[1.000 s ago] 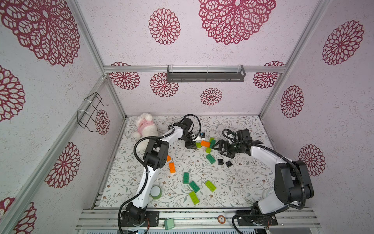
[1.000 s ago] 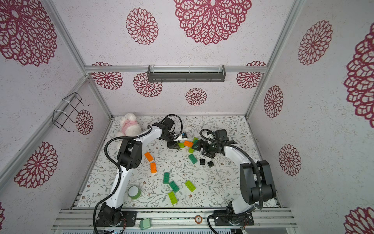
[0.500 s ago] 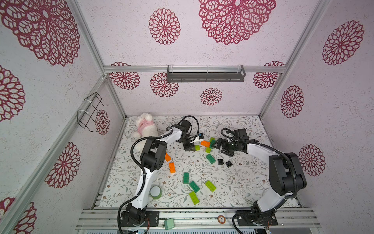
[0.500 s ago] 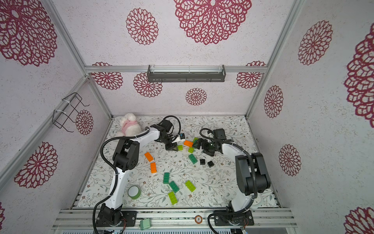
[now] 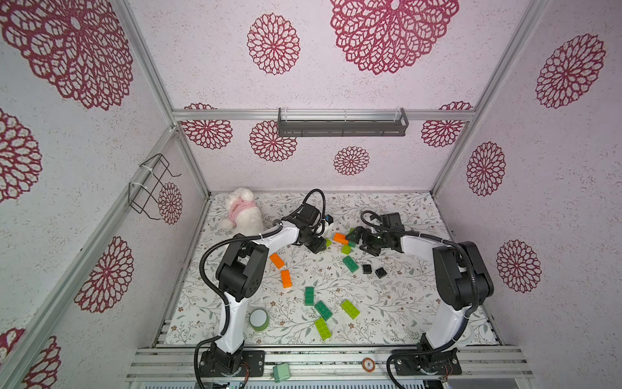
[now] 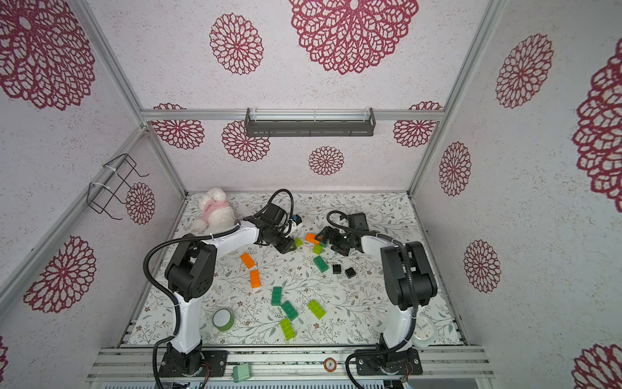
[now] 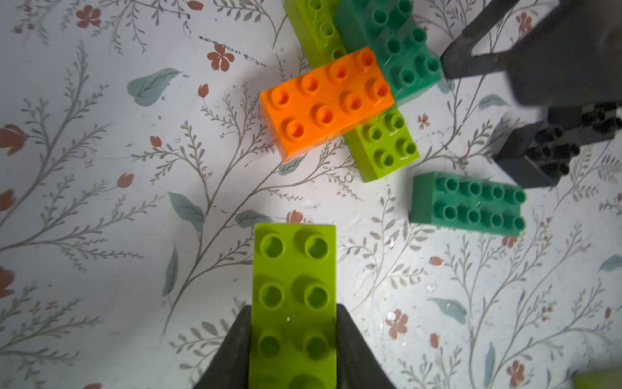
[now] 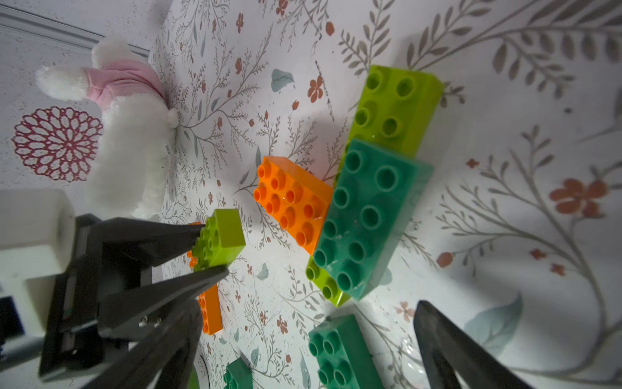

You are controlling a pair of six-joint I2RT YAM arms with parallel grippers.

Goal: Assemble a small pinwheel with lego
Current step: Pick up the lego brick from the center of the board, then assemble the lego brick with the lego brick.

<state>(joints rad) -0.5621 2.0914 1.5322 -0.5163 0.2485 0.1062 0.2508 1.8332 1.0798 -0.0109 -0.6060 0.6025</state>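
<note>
My left gripper point(image 7: 293, 336) is shut on a lime green lego brick point(image 7: 292, 296), gripping its long sides low over the mat; both top views show that lime brick point(image 5: 328, 243) point(image 6: 298, 242). Just beyond it lies a joined cluster: an orange brick point(image 7: 326, 101) and a dark green brick point(image 7: 393, 43) pressed onto a lime brick point(image 7: 380, 144). My right gripper point(image 8: 308, 306) stands open beside this cluster point(image 5: 343, 240), nothing between its fingers. A loose dark green brick point(image 5: 350, 263) and two black square bricks point(image 5: 367, 268) point(image 5: 380, 272) lie nearby.
Loose bricks lie toward the front: two orange point(image 5: 277, 260) point(image 5: 286, 279), two dark green point(image 5: 309, 295) point(image 5: 323, 310), two lime point(image 5: 350, 309) point(image 5: 322, 328). A green tape roll point(image 5: 258, 319) sits front left, a plush toy point(image 5: 240, 215) back left, a mint box point(image 5: 281, 372) on the front rail.
My left jaws have closed in on the lime brick. The right arm's elbow has swung back while its open gripper stays by the cluster.
</note>
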